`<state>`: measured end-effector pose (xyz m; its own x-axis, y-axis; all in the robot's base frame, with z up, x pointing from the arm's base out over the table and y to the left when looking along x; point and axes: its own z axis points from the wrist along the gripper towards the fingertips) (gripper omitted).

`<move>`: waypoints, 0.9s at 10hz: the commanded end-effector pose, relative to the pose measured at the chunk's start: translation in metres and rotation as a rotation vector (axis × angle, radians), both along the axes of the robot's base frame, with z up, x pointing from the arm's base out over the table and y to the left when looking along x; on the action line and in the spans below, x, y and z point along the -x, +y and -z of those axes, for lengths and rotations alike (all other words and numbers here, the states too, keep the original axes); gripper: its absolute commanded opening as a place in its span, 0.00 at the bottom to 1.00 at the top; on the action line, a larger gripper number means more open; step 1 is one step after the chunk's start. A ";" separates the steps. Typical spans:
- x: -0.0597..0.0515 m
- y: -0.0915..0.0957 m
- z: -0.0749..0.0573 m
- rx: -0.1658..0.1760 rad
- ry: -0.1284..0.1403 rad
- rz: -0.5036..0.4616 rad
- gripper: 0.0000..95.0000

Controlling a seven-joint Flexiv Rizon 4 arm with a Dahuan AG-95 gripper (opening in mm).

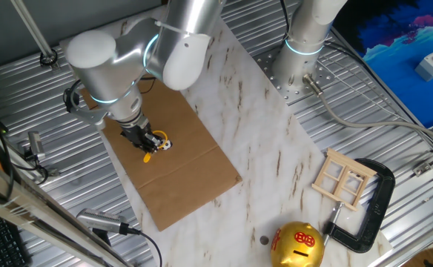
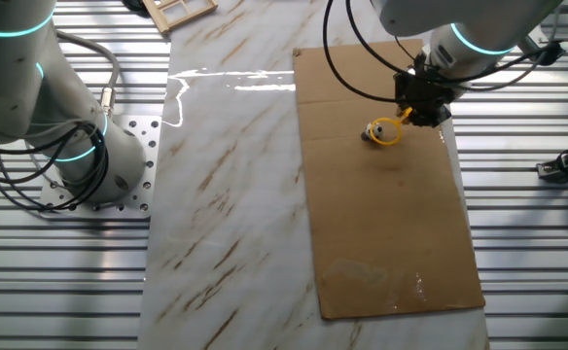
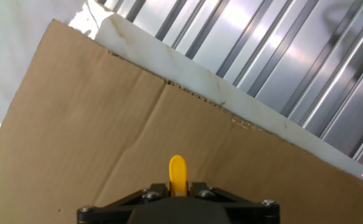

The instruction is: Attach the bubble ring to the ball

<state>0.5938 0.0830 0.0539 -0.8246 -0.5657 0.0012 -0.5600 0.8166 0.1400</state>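
Here the claw (image 2: pixel 415 114) pinches the thin yellow bubble ring (image 2: pixel 389 129), its hoop overlapping the patched ball (image 2: pixel 374 130) on flat cardboard (image 2: pixel 381 224).

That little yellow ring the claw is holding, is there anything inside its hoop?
Partly. In the other fixed view the bubble ring's left edge crosses the ball, which sits on the cardboard sheet. Whether they touch is too small to tell. The claw doesn't cover the handle's end.
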 end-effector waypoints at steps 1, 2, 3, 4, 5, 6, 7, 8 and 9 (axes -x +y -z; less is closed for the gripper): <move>-0.001 0.000 0.000 0.004 -0.001 -0.005 0.00; -0.001 0.000 0.000 0.004 -0.001 -0.004 0.00; -0.001 0.000 0.000 0.004 0.004 0.001 0.00; -0.001 0.000 0.000 -0.005 0.013 -0.005 0.00; -0.001 0.000 0.000 -0.008 0.025 -0.020 0.00; -0.001 0.000 0.000 -0.007 0.028 -0.018 0.00; -0.001 0.000 0.000 -0.010 0.029 -0.041 0.00; -0.001 0.000 0.000 -0.009 0.030 -0.040 0.00; -0.001 0.000 0.000 -0.013 0.030 -0.041 0.00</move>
